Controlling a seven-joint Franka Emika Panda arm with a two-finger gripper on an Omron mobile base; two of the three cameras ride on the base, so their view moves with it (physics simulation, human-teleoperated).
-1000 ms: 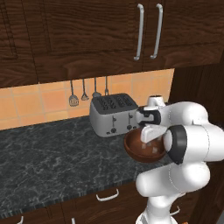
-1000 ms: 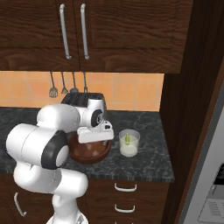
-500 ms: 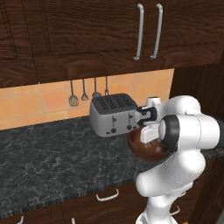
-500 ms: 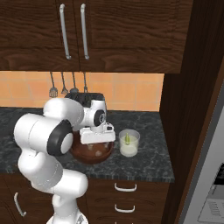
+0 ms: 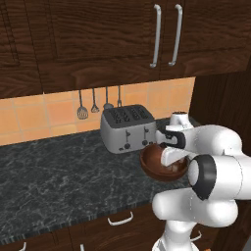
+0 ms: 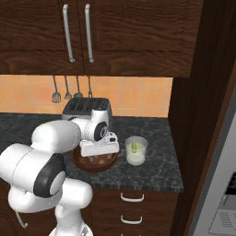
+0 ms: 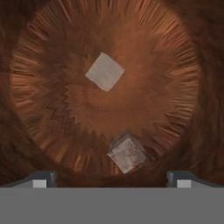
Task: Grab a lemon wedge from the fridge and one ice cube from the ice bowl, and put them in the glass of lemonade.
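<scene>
The ice bowl (image 7: 52, 57) lies under the hand (image 7: 109, 177), whose fingertips (image 7: 40, 179) stand wide apart; one ice cube (image 7: 105, 71) sits toward 12 o'clock, another (image 7: 127, 154) toward 6 o'clock between the tips

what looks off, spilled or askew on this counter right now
Nothing stands out. The round reddish-brown wooden bowl sits level with two ice cubes inside, the clear tumbler of pale lemonade stands upright beside it, and the open gripper hangs over the bowl.

Base views flank ice bowl (image 5: 162, 164); hand view close above.
</scene>
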